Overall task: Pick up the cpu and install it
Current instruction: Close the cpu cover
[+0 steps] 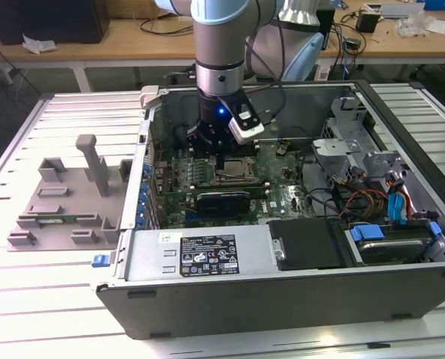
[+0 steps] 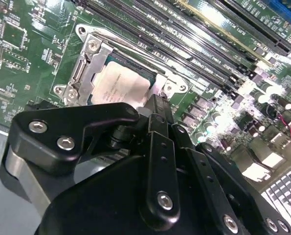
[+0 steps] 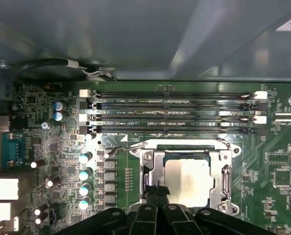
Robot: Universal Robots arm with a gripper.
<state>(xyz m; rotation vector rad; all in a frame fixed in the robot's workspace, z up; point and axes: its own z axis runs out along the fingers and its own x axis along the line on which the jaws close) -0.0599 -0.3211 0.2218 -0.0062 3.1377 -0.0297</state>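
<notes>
Slatted metal bench [image 1: 35,314] holds an open computer case [image 1: 207,299]. Over its socket [image 3: 146,169] the gripper [image 3: 158,192] hovers, fingertips drawn together, apparently empty. The cpu [image 3: 189,182] lies flat inside the socket and looks seated; any move must avoid nudging it.

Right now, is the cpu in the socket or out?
In. In both wrist views the cpu lies flat, silver top up, inside the socket frame.
</notes>
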